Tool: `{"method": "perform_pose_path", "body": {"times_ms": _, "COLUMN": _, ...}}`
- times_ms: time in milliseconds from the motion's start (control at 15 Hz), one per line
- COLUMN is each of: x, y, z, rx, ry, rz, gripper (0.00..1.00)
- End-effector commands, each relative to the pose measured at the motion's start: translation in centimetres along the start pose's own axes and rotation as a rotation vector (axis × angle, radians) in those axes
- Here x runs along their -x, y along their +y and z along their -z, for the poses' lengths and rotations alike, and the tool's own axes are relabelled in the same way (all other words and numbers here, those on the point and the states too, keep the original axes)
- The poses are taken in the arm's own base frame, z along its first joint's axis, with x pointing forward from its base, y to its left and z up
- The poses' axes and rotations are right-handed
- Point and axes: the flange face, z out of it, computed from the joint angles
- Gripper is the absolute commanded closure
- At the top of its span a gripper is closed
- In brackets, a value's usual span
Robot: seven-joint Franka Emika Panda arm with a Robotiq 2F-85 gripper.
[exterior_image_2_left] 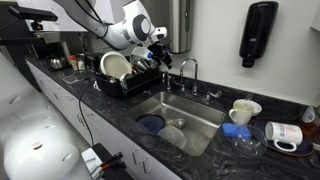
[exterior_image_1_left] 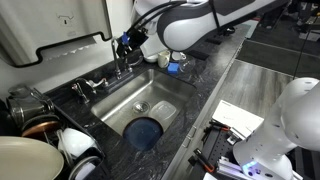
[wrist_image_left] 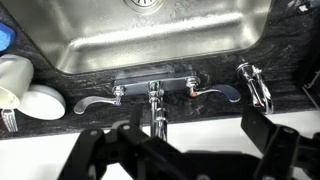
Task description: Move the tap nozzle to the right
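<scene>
Approach step: pincer [wrist_image_left: 188, 150], apparently released, poised over tap nozzle [wrist_image_left: 155, 108]; next, push it sideways, rightward.

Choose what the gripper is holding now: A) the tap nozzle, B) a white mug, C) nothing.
C: in the wrist view the gripper stands wide open, and the tap nozzle is not clamped in it.
</scene>
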Motion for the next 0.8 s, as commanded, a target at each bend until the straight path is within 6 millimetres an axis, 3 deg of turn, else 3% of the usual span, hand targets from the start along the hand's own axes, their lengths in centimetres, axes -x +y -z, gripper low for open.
{"method": "perform_pose_path", "body": {"times_ms": 0, "x": -2.2, "y": -0.1, "z": -3.0, "rx": -0.004, "ry": 0.013, "rz": 0.002, "gripper": 0.0}}
{"method": "perform_pose_path", "body": {"times_ms": 733, "x": -7.0, "y": 0.9, "z": -8.9, "rx": 0.09, "ry": 0.062, "rz": -0.037, "gripper": 0.0}}
